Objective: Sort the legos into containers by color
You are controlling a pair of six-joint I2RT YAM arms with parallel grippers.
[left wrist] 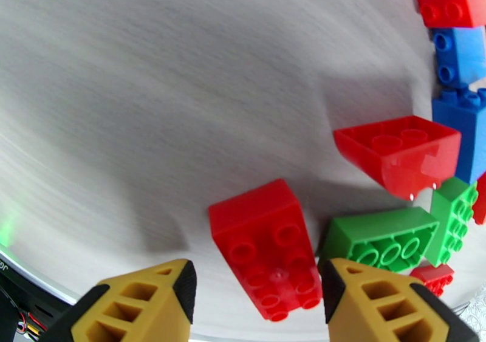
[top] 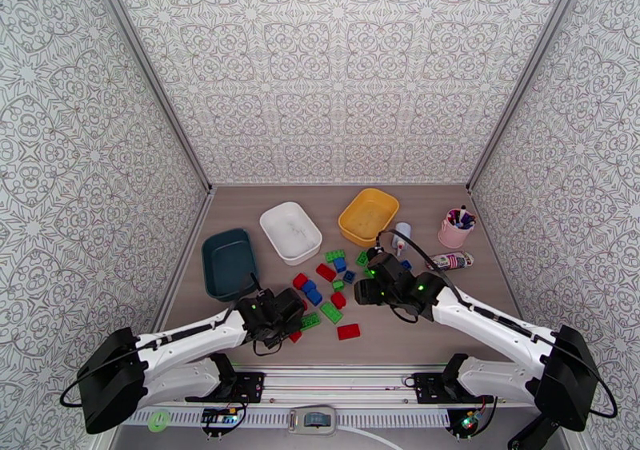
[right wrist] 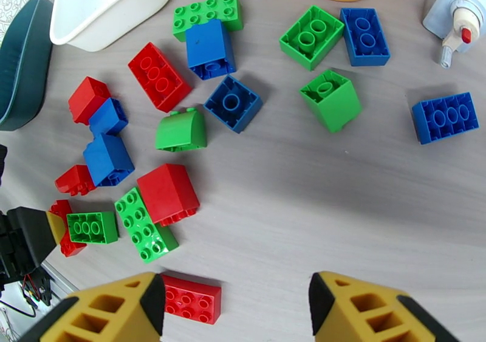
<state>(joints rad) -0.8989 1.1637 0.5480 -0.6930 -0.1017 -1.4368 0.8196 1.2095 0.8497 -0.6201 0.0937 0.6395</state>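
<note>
- Your left end effector (left wrist: 258,297) is spread wide and grips nothing. A red lego (left wrist: 267,258) lies on the counter between its fingers.
- Your right end effector (right wrist: 234,304) is just as wide apart and holds nothing. It hovers over the scattered bricks.
- The counter (top: 416,340) carries three shallow rounded containers along its far side: one teal tray (top: 228,264), one white tray (top: 290,232) and one yellow tray (top: 368,216).
- The legos (right wrist: 232,103) lie loose on the counter on the near side of the trays, between both arms. They are small, glossy, studded bricks. In the right wrist view you can count six red, six green and six blue.
</note>
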